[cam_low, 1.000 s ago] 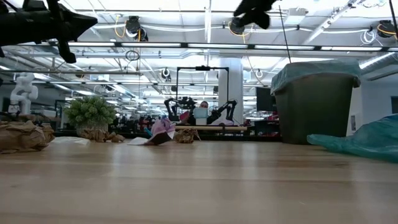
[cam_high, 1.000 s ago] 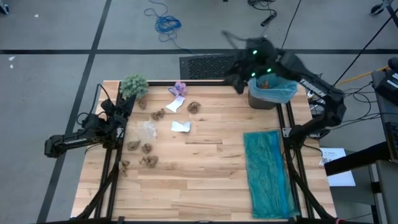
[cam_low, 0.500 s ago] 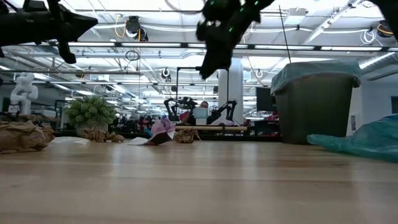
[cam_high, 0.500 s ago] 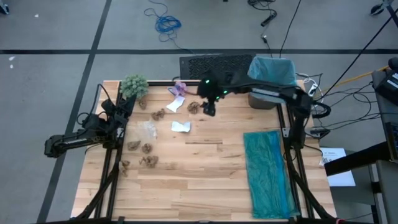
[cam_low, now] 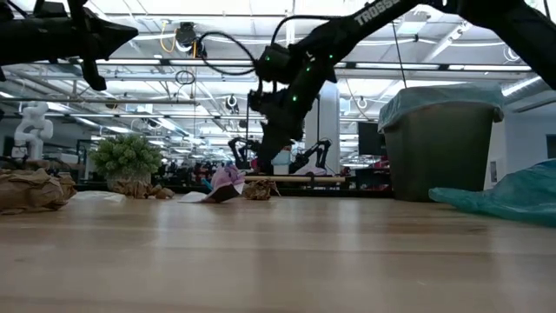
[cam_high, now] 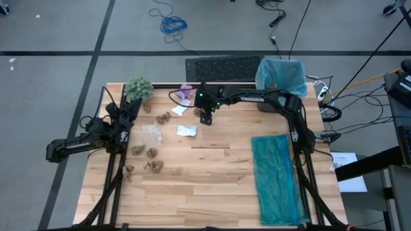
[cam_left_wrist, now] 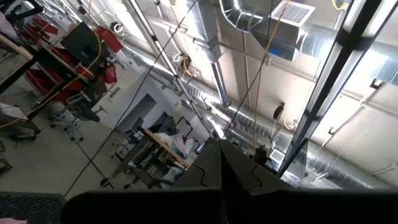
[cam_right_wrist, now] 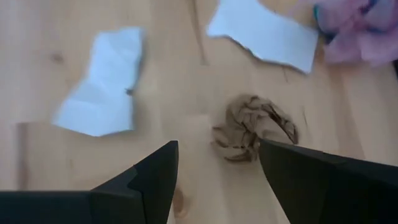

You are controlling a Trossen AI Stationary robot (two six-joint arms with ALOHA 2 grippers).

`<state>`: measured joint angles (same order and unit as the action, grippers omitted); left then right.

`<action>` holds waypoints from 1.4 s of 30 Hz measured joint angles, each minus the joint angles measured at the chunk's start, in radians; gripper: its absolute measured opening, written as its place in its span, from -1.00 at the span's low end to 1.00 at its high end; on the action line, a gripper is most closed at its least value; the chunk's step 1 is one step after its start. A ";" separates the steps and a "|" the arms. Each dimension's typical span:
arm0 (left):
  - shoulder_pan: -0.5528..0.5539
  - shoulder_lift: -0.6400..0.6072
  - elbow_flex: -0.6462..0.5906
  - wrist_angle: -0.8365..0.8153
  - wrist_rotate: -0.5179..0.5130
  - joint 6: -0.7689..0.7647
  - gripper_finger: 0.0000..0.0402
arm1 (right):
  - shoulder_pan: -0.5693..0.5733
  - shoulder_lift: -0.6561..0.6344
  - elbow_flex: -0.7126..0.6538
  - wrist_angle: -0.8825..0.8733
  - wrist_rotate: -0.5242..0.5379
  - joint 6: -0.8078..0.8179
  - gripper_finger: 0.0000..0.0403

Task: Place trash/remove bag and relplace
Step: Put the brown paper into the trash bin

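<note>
One brown wad lies on the table near the far edge, framed between the spread fingers of the right gripper, which hangs just above it with nothing held. Beside it sit two white paper bits and the purple piece; more brown wads are scattered toward the left side, well apart from the bin with its sky-blue bag at the far right corner. To do this pick well, I judge the gripper should drop straight down with the wad centred between the fingers, close only once the tips are at the wood, and keep clear of the white paper so it is not dragged along. The left gripper waits closed over the left edge, near the green plant. A teal bag lies flat on the right.
</note>
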<state>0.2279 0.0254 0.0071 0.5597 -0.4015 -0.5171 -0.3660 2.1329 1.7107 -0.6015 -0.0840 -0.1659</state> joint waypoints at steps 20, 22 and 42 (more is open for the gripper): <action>0.000 0.000 0.000 0.000 0.006 0.000 -1.00 | -0.021 0.076 0.001 0.078 0.053 0.093 -0.20; 0.000 0.000 0.000 0.000 0.007 0.000 -1.00 | -0.021 0.077 0.001 0.048 0.053 0.094 -0.26; 0.000 0.000 0.000 0.063 0.007 -0.001 -1.00 | -0.018 -0.131 0.001 -0.068 -0.098 0.048 -0.89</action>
<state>0.2276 0.0254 0.0071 0.6224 -0.3943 -0.5182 -0.3843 2.0022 1.7119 -0.6691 -0.1823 -0.1177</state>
